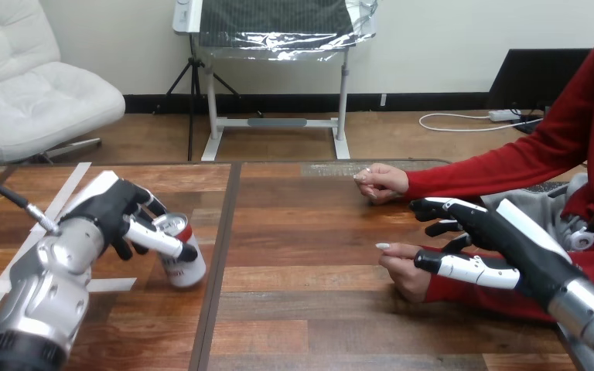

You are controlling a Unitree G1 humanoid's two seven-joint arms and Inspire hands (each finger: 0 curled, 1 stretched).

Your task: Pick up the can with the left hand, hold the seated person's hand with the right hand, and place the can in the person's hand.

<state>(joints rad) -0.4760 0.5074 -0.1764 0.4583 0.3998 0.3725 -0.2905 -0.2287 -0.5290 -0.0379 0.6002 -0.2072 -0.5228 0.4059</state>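
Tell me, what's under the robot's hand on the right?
The person's nearer hand rests on the table, and its red-sleeved wrist lies below the right hand. The robot's thumb covers part of the wrist, so contact cannot be told.

Light falls bright and even across the bench (340,309). It is soft enough that it seems to come from overhead, though I cannot tell its source for sure. The wood carries a faint pale sheen along its far strip and down the middle boards, without hard glare. Shadows are short and soft-edged. A dim patch lies on the bench under the can (188,267), and another under the person's nearer hand (404,272). The silver forearm of the left arm (50,270) shows broad bright highlights. The white shells on the right hand (510,236) are well lit, not burnt out. The can's top rim catches a small glint.
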